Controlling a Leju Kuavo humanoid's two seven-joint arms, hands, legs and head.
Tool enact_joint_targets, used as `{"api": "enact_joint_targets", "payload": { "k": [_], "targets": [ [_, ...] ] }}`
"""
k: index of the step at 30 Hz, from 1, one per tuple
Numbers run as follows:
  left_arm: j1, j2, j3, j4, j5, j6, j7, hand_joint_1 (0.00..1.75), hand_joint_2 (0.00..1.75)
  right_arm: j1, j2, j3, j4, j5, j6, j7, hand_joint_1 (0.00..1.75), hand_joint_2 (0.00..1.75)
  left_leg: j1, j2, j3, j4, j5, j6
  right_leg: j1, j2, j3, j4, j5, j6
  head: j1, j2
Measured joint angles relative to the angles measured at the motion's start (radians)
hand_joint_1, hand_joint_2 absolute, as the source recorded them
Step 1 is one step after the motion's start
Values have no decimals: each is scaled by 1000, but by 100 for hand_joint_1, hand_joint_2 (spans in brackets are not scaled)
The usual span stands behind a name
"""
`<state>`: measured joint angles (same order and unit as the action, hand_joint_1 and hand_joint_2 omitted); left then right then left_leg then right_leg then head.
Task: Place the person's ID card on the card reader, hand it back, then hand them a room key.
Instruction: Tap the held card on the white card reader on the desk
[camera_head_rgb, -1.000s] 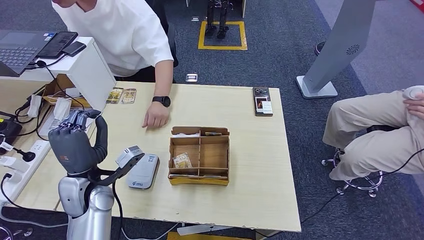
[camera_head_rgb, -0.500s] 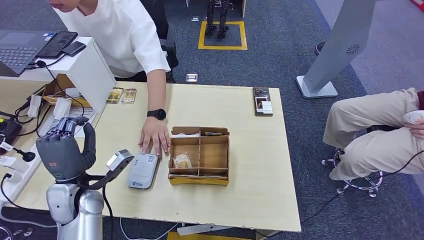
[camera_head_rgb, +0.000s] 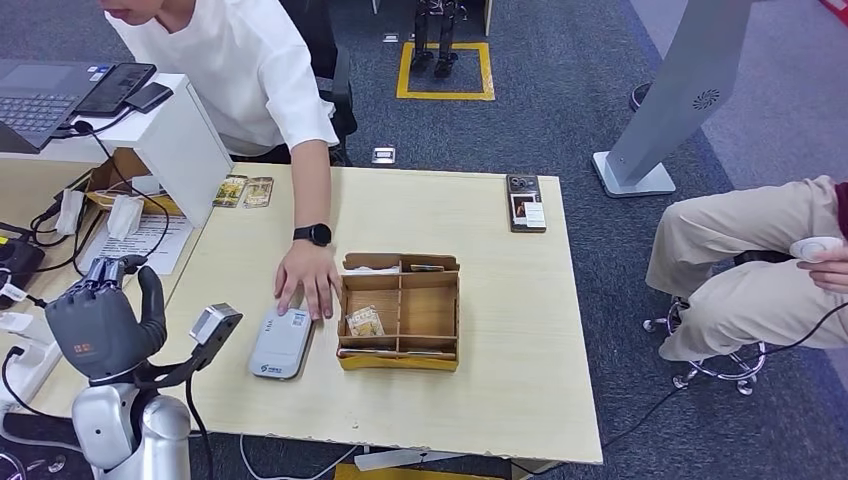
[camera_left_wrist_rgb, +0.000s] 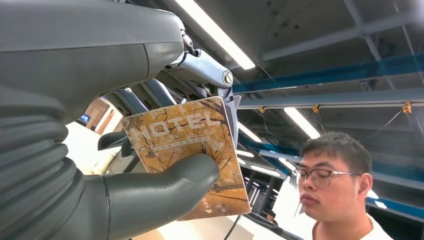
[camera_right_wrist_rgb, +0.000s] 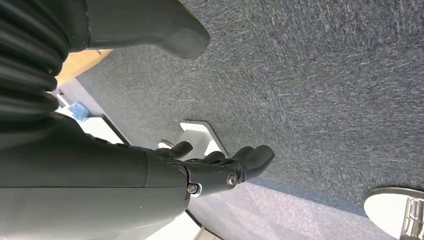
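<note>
My left hand is dark grey, with a small red mark on its back, set on a polished silver forearm. A black bracket carries a grey, boxy wrist camera. Up close, a ribbed grey cover meets a thick thumb. My right hand has dark fingers with small silver screws.

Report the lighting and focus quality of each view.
Head view: even, soft lighting, sharp across the table. Left wrist view: bright ceiling strip lights glare behind the hotel card, which stays readable; left hand looms large. Right wrist view: right hand in focus, dim carpet slightly soft.
</note>
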<state>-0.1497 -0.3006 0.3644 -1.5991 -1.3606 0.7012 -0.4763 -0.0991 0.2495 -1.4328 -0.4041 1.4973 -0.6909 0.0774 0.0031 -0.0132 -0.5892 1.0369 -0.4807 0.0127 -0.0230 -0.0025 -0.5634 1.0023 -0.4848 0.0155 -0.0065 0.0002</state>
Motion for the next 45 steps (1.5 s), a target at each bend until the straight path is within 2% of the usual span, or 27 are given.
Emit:
{"api": "enact_joint_targets", "payload": {
  "k": [12, 21, 25, 30, 38, 45],
  "targets": [
    [10, 2, 3, 59, -58, 0, 76, 175, 175, -4, 0, -3, -1, -14, 0, 12, 0, 175, 0, 0, 0, 0, 0, 0, 0, 0, 0, 0, 0, 0, 0, 0],
    [48, 10, -56, 151, -139, 0, 220, 175, 175, -7, 0, -33, -1, 17, 0, -3, 0, 175, 0, -1, 0, 0, 0, 0, 0, -1, 0, 0, 0, 0, 0, 0],
    [65, 23, -116, 215, -153, 0, 321, 175, 175, -4, 0, -29, -1, -29, 0, 6, 0, 175, 0, -1, 0, 0, 0, 0, 0, -1, 0, 0, 0, 0, 0, 0],
    [81, 44, -178, 306, -170, 0, 388, 175, 175, 6, 0, 22, -1, -92, 0, 21, 0, 175, 0, -1, 0, 0, 0, 0, 0, -1, 0, 0, 0, 0, 0, 0],
    [86, 77, -235, 408, -162, 0, 453, 175, 175, 8, 0, 45, -1, -75, 0, 14, 0, 175, 0, -1, 0, 0, 0, 0, 0, -1, 0, 0, 0, 0, 0, 0],
    [80, 96, -251, 505, -169, 4, 449, 175, 175, 7, 0, 37, 0, -58, 0, -5, 0, 175, 0, -1, 0, 0, 0, 1, 0, -2, 0, 0, 0, 0, 0, 0]
  ]
}}
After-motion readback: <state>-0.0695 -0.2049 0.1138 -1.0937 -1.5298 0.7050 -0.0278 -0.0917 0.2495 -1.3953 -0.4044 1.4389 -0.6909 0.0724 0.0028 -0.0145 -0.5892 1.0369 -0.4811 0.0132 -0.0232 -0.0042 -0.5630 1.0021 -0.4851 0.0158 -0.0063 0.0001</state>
